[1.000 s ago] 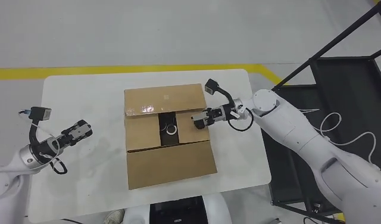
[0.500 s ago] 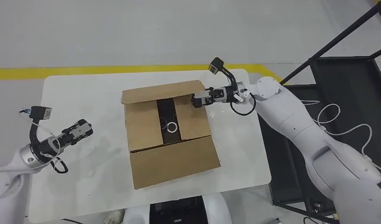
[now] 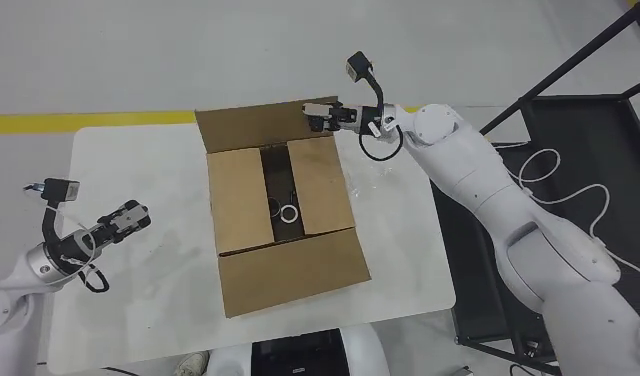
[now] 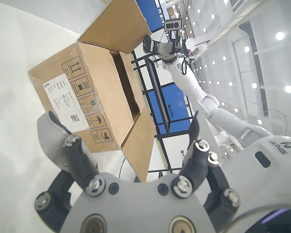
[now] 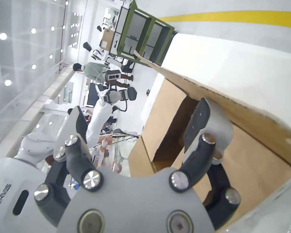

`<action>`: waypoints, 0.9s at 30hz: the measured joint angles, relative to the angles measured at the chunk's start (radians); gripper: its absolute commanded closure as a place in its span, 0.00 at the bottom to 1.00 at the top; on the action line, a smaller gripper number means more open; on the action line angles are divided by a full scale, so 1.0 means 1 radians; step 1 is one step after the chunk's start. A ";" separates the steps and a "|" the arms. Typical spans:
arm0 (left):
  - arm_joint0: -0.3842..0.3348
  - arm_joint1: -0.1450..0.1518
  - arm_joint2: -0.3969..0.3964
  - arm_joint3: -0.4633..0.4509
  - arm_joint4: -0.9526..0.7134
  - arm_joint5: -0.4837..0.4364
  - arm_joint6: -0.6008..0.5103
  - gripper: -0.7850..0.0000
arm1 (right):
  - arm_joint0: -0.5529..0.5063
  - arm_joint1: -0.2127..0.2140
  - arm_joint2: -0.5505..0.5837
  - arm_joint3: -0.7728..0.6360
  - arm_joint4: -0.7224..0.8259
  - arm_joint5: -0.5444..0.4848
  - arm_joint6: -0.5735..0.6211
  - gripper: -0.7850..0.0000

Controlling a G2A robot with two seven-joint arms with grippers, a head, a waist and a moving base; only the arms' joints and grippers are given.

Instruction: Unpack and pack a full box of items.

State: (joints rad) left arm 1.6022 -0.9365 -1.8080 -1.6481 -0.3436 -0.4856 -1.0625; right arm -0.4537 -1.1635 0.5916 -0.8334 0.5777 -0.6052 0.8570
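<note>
The cardboard box [image 3: 240,201] stands mid-table, label side toward my left gripper [image 4: 123,122]. Its far flap [image 3: 255,126] stands raised, and the near flap [image 3: 292,269] hangs outward. Two inner flaps lie flat with a gap between them, where a small white ring [image 3: 288,214] shows. My right gripper [image 3: 316,114] is at the raised flap's right corner, open, with one finger [image 5: 201,120] pressed against the flap [image 5: 232,107]. My left gripper [image 3: 130,219] hovers open and empty over the table's left side, apart from the box [image 4: 87,93].
A black metal rack [image 3: 570,166] stands off the table's right edge. A yellow floor line [image 3: 100,122] runs behind the table [image 3: 130,156]. The box's left and right sides have bare tabletop.
My right gripper has swept from the box's middle to its far edge, swinging the far flap up from flat. The box turned slightly. The left arm barely moved.
</note>
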 measured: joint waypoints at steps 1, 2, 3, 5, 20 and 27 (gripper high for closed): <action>0.002 0.000 0.000 0.001 -0.002 0.002 0.000 0.00 | 0.008 -0.009 -0.006 0.018 -0.033 -0.003 -0.036 0.00; 0.003 0.001 0.000 0.001 -0.004 0.003 -0.002 0.00 | 0.013 -0.016 -0.010 0.032 -0.057 -0.004 -0.063 0.00; 0.003 0.001 0.001 0.001 -0.005 0.004 -0.003 0.00 | 0.017 -0.022 -0.015 0.045 -0.081 -0.003 -0.089 0.00; 0.003 0.002 0.005 0.000 -0.005 0.005 -0.007 0.00 | 0.025 -0.038 -0.028 0.074 -0.141 0.005 -0.150 0.00; 0.008 0.006 0.025 -0.004 0.002 0.014 -0.009 0.00 | 0.047 -0.141 -0.096 0.212 -0.426 0.069 -0.393 0.00; 0.012 0.008 0.028 -0.009 0.003 0.019 -0.009 0.00 | 0.065 -0.175 -0.109 0.274 -0.466 0.098 -0.313 0.00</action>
State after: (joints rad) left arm 1.6141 -0.9287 -1.7797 -1.6570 -0.3403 -0.4667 -1.0714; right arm -0.3887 -1.3387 0.4828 -0.5597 0.1117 -0.5075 0.5438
